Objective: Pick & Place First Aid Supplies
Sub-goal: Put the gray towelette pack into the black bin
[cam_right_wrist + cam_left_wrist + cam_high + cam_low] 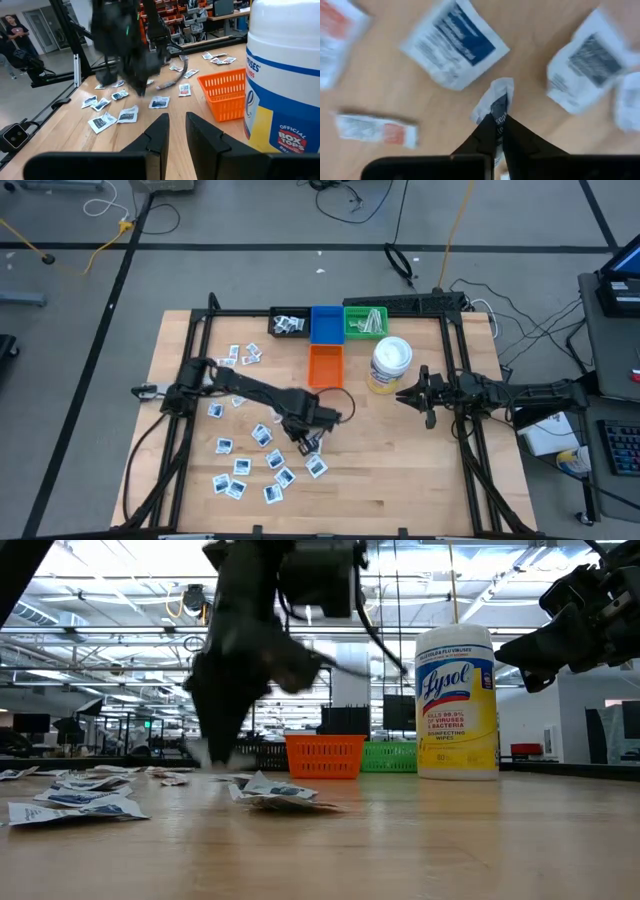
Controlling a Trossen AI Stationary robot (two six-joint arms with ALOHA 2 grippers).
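Item: left tool [499, 131], fingers pressed together on one white packet [495, 102], pinched by its edge so it lifts off the tabletop [535, 30]. Loose packets [454, 42] lie around it. Right tool [428, 397] waits beside the wipes canister [389, 365], fingers narrowly apart, holding nothing.

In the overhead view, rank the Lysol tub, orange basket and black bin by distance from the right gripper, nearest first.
From the right gripper:
1. Lysol tub, just beside it, toward the table's far edge.
2. Orange basket, farther toward the left arm.
3. Black bin, at the far edge.
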